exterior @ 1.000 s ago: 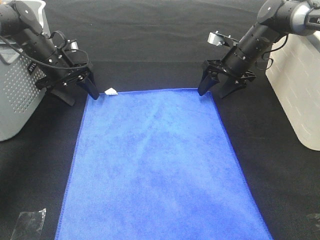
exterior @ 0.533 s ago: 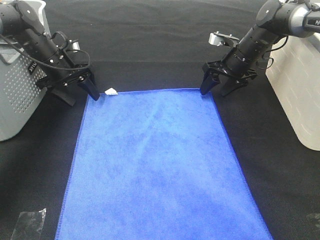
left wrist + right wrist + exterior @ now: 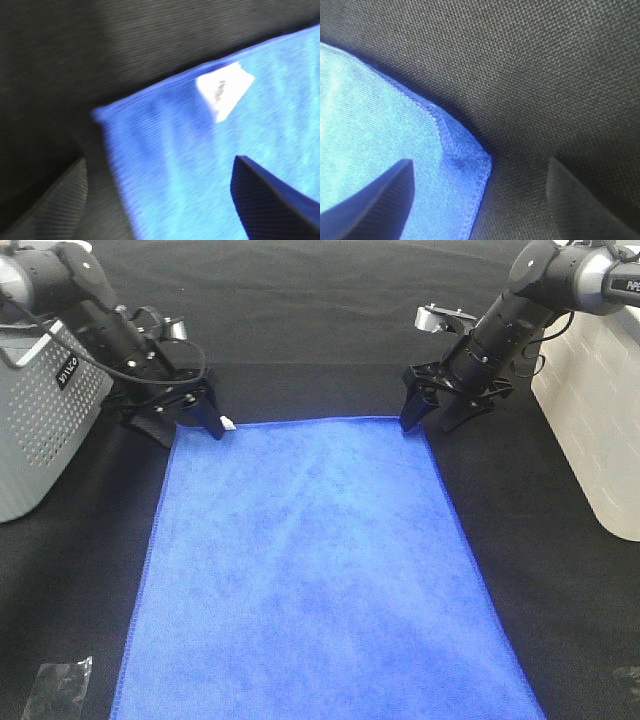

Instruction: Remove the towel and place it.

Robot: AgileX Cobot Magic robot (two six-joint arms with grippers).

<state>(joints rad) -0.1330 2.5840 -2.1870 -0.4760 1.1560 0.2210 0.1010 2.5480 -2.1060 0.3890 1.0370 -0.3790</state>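
The royal-blue towel lies spread flat on the black table, its far edge running between my two grippers. My left gripper stands open over the towel's far left corner, one finger off the cloth and one by the small white tag. At the far right corner my right gripper is open too, its fingers on either side of the stitched corner. Neither gripper holds anything.
A grey perforated basket stands at the left edge beside my left arm. A white container fills the right edge. A scrap of clear plastic lies at the front left.
My left gripper has shifted right and now straddles the towel's far left corner by the tag. The right gripper has hardly moved. The towel lies as before.
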